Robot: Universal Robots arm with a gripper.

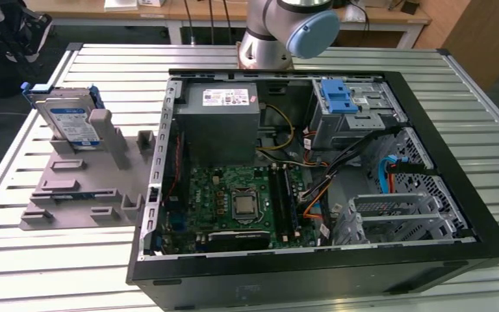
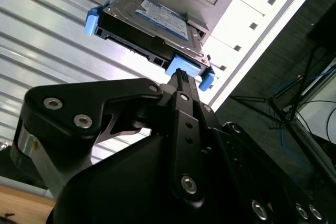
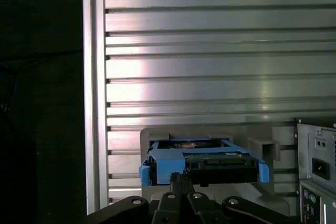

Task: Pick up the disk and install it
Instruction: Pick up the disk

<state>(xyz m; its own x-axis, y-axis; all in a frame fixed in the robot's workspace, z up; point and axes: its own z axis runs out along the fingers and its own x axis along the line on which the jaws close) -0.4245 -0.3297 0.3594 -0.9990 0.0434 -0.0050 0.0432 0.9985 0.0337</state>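
Exterior view: the disk (image 1: 65, 120) stands on edge in the grey holder (image 1: 85, 188) on the slatted table (image 1: 24, 279). It's to the exterior view's left of the open computer case (image 1: 319, 286), not touching it, so not installed. We see the arm (image 1: 280, 29) behind the case, well apart from the disk. The drive bay (image 1: 358, 120) is the empty metal cage in the near right part of the case, with cables (image 1: 353, 156) just beside it.

Second wrist view: the gripper (image 2: 181, 77) has its fingers pressed together, pinching nothing. The tip overlaps the blue handle (image 2: 185, 65) of the disk (image 2: 152, 22). We read that as line of sight, not contact.

First wrist view: same story. The gripper (image 3: 180, 181) is aimed at the handle end of the disk (image 3: 220, 162), which is seated in the holder (image 3: 157, 135).

Risks as we see them:
- Closed fingers would ram the handle instead of straddling it.
- The handle is plastic, so a pinch there alone could flex it and let the drive swing or slip.
- An off-axis pull could bind the disk in its slot and drag the holder along.
- At the bay, the cables could snag the bracket, and a skewed entry could jam.
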